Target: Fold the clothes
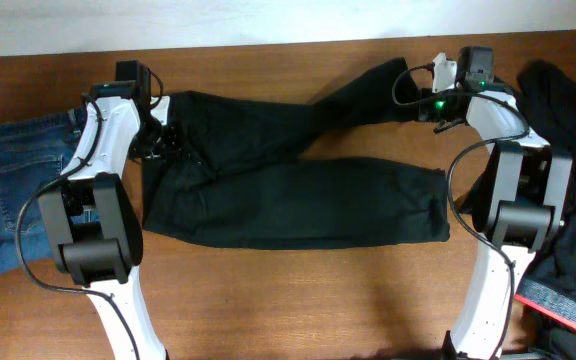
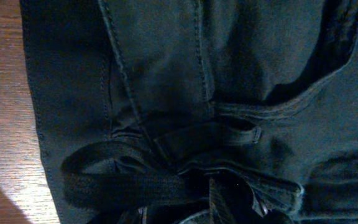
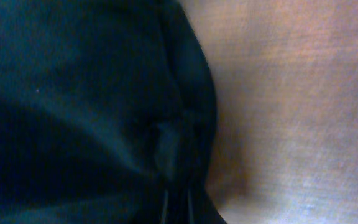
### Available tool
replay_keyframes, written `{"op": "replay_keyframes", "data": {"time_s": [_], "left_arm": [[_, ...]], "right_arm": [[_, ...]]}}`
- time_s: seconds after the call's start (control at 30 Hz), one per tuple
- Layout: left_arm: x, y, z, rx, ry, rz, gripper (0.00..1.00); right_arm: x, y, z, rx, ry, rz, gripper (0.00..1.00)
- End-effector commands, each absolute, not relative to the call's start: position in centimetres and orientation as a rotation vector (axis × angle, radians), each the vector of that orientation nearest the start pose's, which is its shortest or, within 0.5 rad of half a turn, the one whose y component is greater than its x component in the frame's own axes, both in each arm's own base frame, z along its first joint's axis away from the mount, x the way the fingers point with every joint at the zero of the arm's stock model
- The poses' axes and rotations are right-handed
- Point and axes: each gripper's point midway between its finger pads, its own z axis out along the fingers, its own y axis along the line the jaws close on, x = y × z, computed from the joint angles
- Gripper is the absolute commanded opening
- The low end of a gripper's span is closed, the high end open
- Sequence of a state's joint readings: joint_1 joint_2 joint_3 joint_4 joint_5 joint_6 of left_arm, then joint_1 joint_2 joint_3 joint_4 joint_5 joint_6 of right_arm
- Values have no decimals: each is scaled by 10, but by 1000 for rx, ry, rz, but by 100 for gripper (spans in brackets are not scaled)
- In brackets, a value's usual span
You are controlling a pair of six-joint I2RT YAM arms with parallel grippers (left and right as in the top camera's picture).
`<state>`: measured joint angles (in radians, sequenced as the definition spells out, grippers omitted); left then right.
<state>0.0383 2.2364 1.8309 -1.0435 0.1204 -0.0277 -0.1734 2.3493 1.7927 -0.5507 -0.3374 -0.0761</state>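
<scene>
A long pair of black trousers (image 1: 298, 190) lies across the table, waist at the left, one leg angled up toward the far right. My left gripper (image 1: 163, 140) sits on the waist end. In the left wrist view the bunched waistband (image 2: 129, 183) rises into the left gripper (image 2: 210, 211), which is part open, the fingers buried in dark cloth. My right gripper (image 1: 410, 92) is at the end of the upper leg. In the right wrist view the leg's edge (image 3: 191, 93) runs down into the right gripper (image 3: 179, 208), shut on that hem.
Folded blue denim jeans (image 1: 28, 170) lie at the table's left edge. Another black garment (image 1: 568, 110) is heaped at the far right, with a red-and-grey cloth (image 1: 568, 300) below it. Bare wood (image 3: 291, 93) lies beside the leg end.
</scene>
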Motion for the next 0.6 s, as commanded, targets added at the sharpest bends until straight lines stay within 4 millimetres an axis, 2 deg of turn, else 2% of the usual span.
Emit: {"op": "replay_keyframes", "data": {"time_s": [0.0, 0.03, 0.13, 0.2, 0.23, 0.3, 0.33, 0.4, 0.47, 0.5, 0.57], "left_arm": [[466, -14, 51, -67, 2980, -229, 33], [466, -14, 51, -67, 2980, -229, 33], [466, -13, 51, -68, 2980, -224, 33], [466, -12, 51, -68, 2981, -211, 33], [466, -10, 51, -69, 2982, -201, 33], [466, -11, 51, -69, 2981, -201, 33], [466, -11, 51, -69, 2981, -201, 33], [467, -10, 51, -68, 2975, -201, 33], [468, -11, 51, -67, 2970, -201, 33], [469, -11, 51, -68, 2969, -201, 33], [468, -11, 51, -67, 2970, -202, 33]], "right_arm": [[521, -31, 7, 53, 2744, 397, 4], [514, -31, 16, 58, 2763, 396, 4], [482, -26, 64, 80, 2841, 412, 4], [444, -20, 119, 98, 2897, 433, 4], [433, -18, 134, 122, 2909, 439, 4], [422, -16, 161, 173, 2882, 436, 4], [425, -17, 172, 180, 2844, 426, 4], [446, -28, 195, 195, 2713, 334, 4], [476, -65, 209, 349, 2569, 96, 7], [486, -91, 210, 531, 2489, -41, 14], [492, -120, 201, 746, 2407, -159, 23]]}}
